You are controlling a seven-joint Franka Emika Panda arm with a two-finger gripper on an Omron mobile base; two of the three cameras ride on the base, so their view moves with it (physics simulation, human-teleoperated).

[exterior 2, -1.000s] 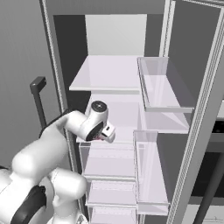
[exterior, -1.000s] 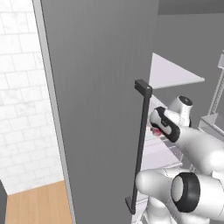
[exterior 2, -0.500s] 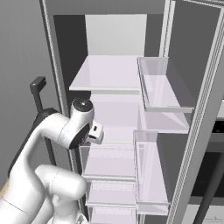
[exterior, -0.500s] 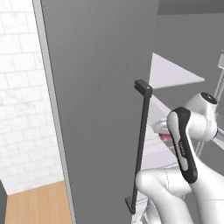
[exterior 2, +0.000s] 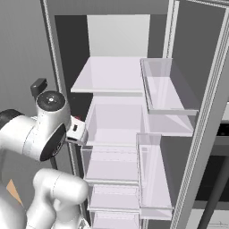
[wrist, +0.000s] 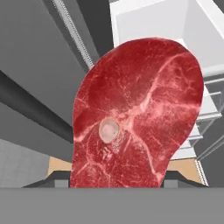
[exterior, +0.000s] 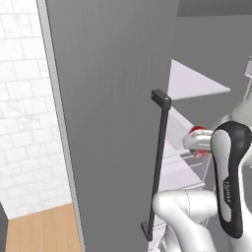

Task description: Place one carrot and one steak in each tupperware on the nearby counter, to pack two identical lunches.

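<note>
Red, marbled steak (wrist: 135,116) sits clamped in the gripper (wrist: 117,183), its long axis running straight away from the hand, its lower end cut off with the fingertips on either side of it. In the left base view red shows above and below the gripper; behind stand the fridge shelves (exterior 2: 112,74).

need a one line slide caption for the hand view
Raw red steak with a small round bone, held in the gripper in front of the open fridge's white shelves.
</note>
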